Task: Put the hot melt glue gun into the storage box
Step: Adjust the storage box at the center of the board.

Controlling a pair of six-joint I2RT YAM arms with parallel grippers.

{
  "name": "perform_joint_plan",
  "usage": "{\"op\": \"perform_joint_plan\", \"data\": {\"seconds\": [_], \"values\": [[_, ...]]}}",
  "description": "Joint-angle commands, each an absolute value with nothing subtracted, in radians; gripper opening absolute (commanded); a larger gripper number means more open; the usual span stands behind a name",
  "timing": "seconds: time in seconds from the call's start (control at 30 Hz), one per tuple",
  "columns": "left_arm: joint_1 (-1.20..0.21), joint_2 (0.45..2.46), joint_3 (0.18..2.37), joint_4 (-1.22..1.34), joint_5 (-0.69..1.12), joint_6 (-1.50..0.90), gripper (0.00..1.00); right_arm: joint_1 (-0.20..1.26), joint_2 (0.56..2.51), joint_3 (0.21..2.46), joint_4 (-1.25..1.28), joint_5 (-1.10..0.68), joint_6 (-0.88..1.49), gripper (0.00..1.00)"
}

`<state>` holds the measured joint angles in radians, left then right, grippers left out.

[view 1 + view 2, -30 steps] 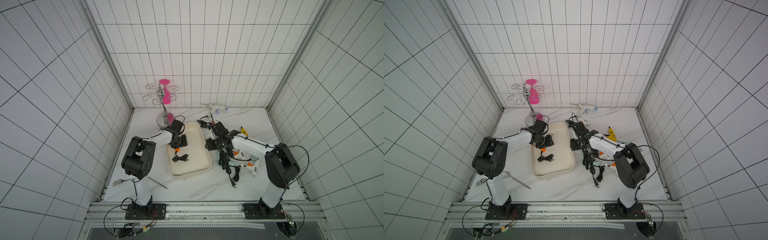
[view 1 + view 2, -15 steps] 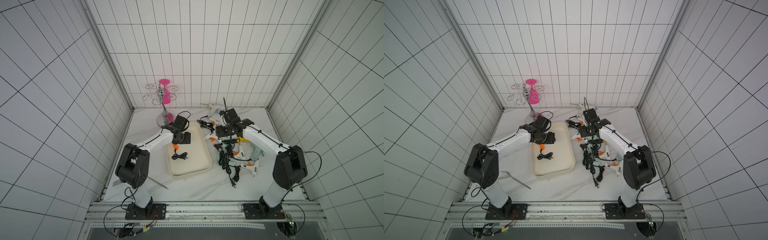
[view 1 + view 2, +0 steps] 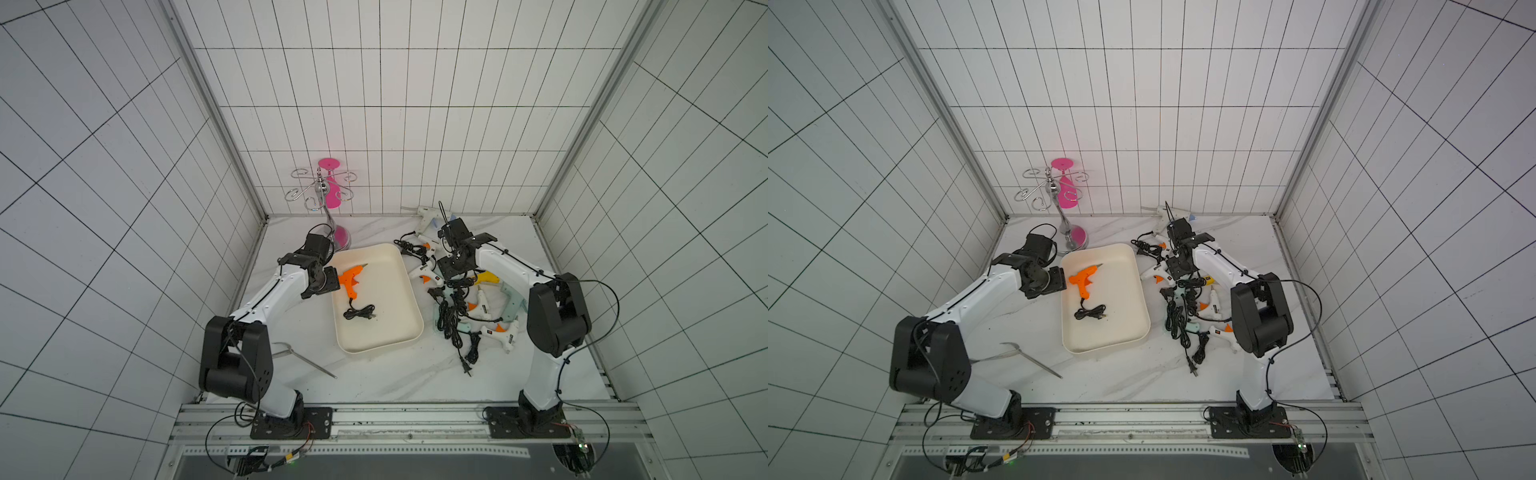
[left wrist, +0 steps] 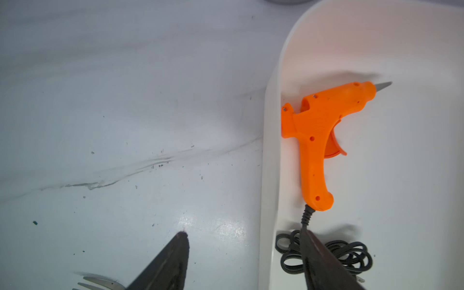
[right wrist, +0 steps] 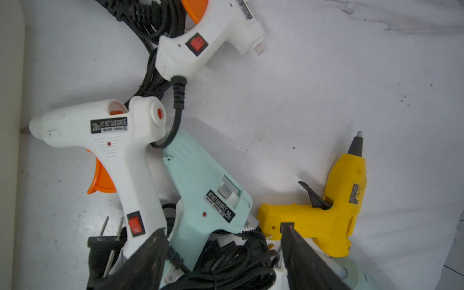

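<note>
Item: orange glue gun (image 4: 313, 130), lying in the storage box (image 4: 270, 175) against its wall.
Left gripper (image 4: 243, 233): spread, empty, straddling that wall.
Right gripper (image 5: 223, 228): spread, empty. We judge it nearer the mint glue gun (image 5: 200, 180), whose handle lies between its fingers.

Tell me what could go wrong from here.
1. The black cords lie tangled at the mint glue gun under the open right gripper; lifting it may drag the white glue gun along.
2. The open left gripper straddles the storage box wall; moving sideways could shove the box.
</note>
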<state>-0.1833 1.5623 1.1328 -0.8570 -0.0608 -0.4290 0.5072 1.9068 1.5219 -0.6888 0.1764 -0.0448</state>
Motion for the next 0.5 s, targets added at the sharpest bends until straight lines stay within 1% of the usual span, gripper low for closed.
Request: {"op": "perform_joint_plan", "data": {"seconds": [0.0, 0.07, 0.17, 0.2, 0.27, 0.33, 0.37, 0.47], "values": [[-0.189, 1.612, 1.130, -0.833, 0.000, -0.408, 0.71, 0.485, 1.927, 1.626, -0.685, 0.171, -0.006, 0.75], [-0.189, 1.649, 1.136, -0.825, 0.028, -0.392, 0.69, 0.482, 1.956, 1.665, -0.681, 0.155, 0.006, 0.76], [-0.197, 1.692, 1.142, -0.814, 0.033, -0.366, 0.62, 0.473, 2.006, 1.728, -0.725, 0.193, 0.052, 0.76], [-0.199, 1.703, 1.141, -0.812, 0.025, -0.356, 0.59, 0.463, 2.014, 1.735, -0.727, 0.199, 0.084, 0.76], [-0.208, 1.726, 1.148, -0.815, -0.001, -0.330, 0.46, 0.428, 2.009, 1.731, -0.764, 0.208, 0.187, 0.76], [-0.227, 1.741, 1.156, -0.824, -0.037, -0.306, 0.35, 0.387, 1.982, 1.704, -0.784, 0.214, 0.296, 0.75], [-0.240, 1.746, 1.158, -0.824, -0.053, -0.295, 0.31, 0.365, 1.959, 1.682, -0.791, 0.222, 0.351, 0.75], [-0.278, 1.758, 1.170, -0.830, -0.107, -0.273, 0.26, 0.308, 1.904, 1.621, -0.804, 0.200, 0.435, 0.75]]}}
